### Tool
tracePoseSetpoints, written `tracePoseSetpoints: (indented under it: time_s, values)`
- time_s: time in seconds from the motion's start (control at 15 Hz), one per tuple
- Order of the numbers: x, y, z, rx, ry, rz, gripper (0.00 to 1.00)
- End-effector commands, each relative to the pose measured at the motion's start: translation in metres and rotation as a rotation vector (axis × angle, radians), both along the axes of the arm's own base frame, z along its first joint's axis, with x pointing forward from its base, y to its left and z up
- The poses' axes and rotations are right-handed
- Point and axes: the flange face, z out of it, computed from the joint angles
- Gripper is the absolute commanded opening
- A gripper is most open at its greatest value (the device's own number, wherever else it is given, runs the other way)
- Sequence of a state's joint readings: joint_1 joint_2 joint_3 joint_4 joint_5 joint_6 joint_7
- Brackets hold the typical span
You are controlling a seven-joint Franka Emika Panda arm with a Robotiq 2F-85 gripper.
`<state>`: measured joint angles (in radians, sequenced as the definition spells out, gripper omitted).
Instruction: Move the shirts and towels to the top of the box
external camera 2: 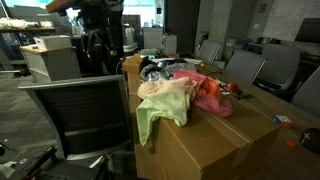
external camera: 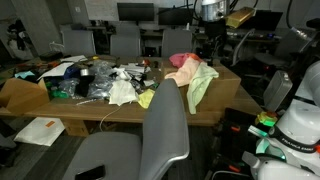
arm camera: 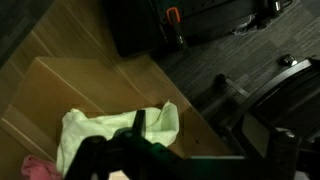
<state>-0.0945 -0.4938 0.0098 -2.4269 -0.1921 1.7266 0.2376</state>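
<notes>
Arm (external camera: 212, 20) stands at one end of the table (external camera: 222, 108). In an exterior view it is a dark upright shape (external camera 2: 100, 35) behind that end.

Cloths: a light green cloth (external camera: 200, 88) and a pink cloth (external camera: 185, 68) lie bunched together on top of a cardboard box at the table end nearest the arm, touching each other. In an exterior view the green cloth (external camera 2: 160, 110) drapes over the box edge and hangs down its side, and the pink cloth (external camera 2: 210, 95) lies just behind it on the top. In the wrist view the green cloth (arm camera: 105, 135) lies crumpled on the top of the cardboard box, with a bit of the pink cloth (arm camera: 38, 168) at the lower left corner.

Hand (arm camera: 140, 152): only a dark, blurred mass at the bottom of the wrist view, well clear of the green cloth. I cannot tell whether its fingers are spread or closed.

Rest of the table: a heap of mixed clutter (external camera: 95, 80) fills the middle. What looks like a brown cardboard box (external camera: 22, 95) sits at the opposite end, well apart from the cloths.

A grey chair (external camera: 165, 125) stands against the near side of the table, its back just beside the hanging green cloth.
</notes>
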Motion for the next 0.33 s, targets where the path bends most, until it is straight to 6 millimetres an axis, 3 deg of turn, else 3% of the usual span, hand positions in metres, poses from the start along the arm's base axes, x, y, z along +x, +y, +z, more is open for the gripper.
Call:
tracePoseSetpoints:
  time_s: [0.0, 0.27]
  values:
    - [0.0004, 0.0029, 0.0007, 0.006, -0.02, 0.038, 1.0]
    - [-0.005, 0.0081, 0.0013, 0.011, -0.052, 0.09, 1.0]
